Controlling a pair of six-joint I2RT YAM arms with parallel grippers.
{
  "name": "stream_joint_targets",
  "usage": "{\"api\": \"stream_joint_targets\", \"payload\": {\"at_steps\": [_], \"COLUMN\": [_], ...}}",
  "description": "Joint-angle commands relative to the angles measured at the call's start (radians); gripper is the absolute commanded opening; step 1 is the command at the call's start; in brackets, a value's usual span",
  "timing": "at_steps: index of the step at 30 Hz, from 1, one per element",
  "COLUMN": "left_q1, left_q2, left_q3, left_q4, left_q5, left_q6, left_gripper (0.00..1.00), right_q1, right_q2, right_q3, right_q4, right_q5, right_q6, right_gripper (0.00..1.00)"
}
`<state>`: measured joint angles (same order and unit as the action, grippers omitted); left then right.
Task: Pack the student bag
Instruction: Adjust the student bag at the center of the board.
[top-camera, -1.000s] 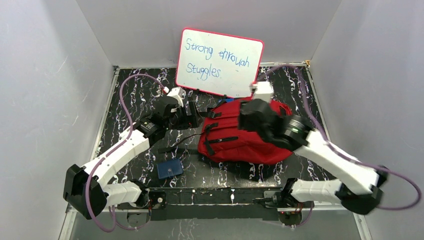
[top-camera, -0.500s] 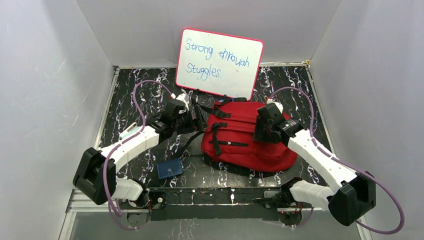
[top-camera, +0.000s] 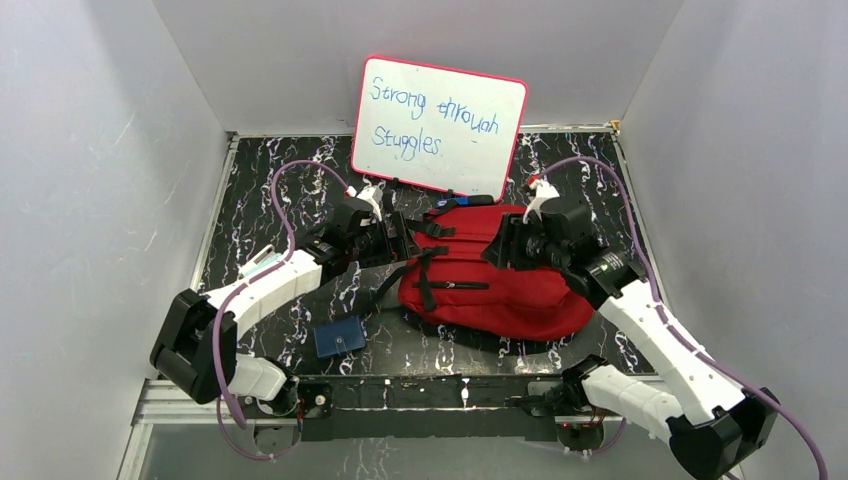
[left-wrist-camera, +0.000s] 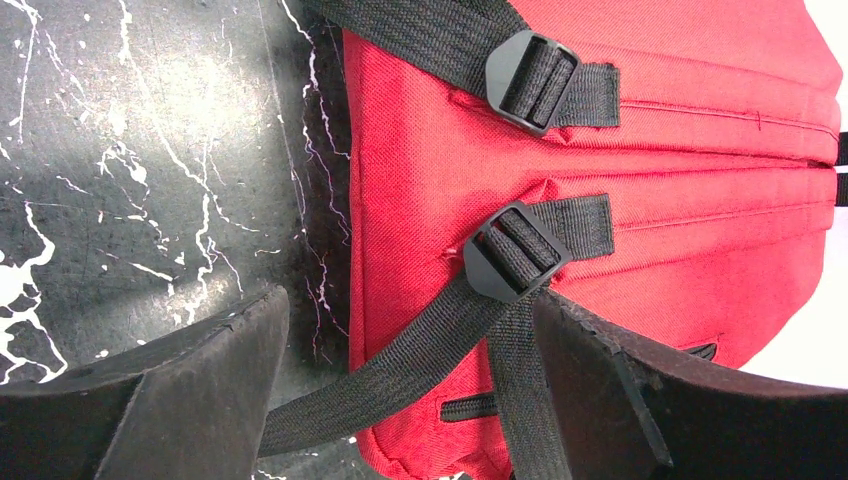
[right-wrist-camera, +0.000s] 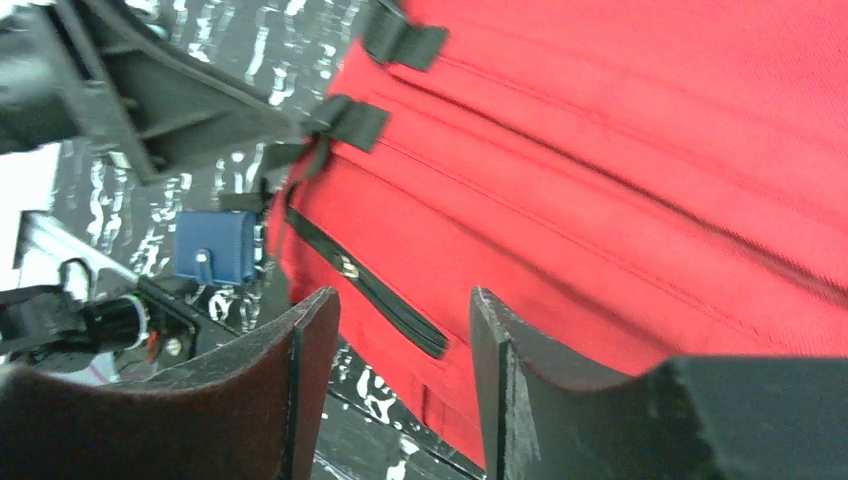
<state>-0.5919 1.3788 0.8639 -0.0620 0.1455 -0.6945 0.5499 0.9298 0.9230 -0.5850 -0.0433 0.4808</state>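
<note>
Black marbled bench (top-camera: 250, 190); left tool (top-camera: 392, 240), wide open and empty, has closed in on the strap side of the student bag (top-camera: 490, 290); right tool (top-camera: 503, 250), part open, empty, is above its top; bag lies mid-bench, blue wallet (top-camera: 340, 338) not yet packed

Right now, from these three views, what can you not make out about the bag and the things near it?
- Inside of the student bag: every view, its own red fabric covers it.
- Bag's far right corner: top view, the right arm covers it.
- Blue pouch: small in top view, blurred in right wrist view; kind unclear.
- Left gripper: left wrist view, bottom edge cuts off its fingers' bases.
</note>
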Motion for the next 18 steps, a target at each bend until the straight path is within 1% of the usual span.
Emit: {"api": "stream_joint_targets", "payload": {"at_steps": [1, 4, 6, 8, 10, 13, 15, 18], "left_q1": [0.004, 0.004, 0.004, 0.004, 0.004, 0.004, 0.004, 0.004], "left_q2": [-0.050, -0.084, -0.106, -0.122, -0.133, -0.142, -0.146, -0.160], "left_q3": [0.042, 0.043, 0.038, 0.023, 0.010, -0.004, -0.005, -0.003], "left_q4": [-0.034, -0.049, -0.058, -0.063, -0.066, -0.065, -0.069, -0.076], "left_q5": [-0.024, -0.018, -0.015, -0.022, -0.028, -0.032, -0.034, -0.049], "left_q6": [0.023, 0.047, 0.060, 0.059, 0.054, 0.042, 0.037, 0.035], "left_gripper": [0.87, 0.87, 0.87, 0.87, 0.87, 0.86, 0.86, 0.86], "right_q1": [-0.001, 0.000, -0.001, 0.000, 0.001, 0.000, 0.000, 0.000], "right_q2": [0.083, 0.148, 0.162, 0.163, 0.181, 0.276, 0.349, 0.450], "right_q3": [0.100, 0.108, 0.095, 0.079, 0.089, 0.153, 0.208, 0.274], "right_q4": [0.113, 0.123, 0.162, 0.209, 0.228, 0.194, 0.169, 0.113], "right_q5": [-0.151, -0.197, -0.221, -0.176, -0.072, 0.064, 0.093, 0.064], "right_q6": [-0.048, -0.059, -0.059, -0.053, -0.058, -0.096, -0.116, -0.120], "right_gripper": [0.56, 0.49, 0.49, 0.50, 0.51, 0.51, 0.49, 0.41]}}
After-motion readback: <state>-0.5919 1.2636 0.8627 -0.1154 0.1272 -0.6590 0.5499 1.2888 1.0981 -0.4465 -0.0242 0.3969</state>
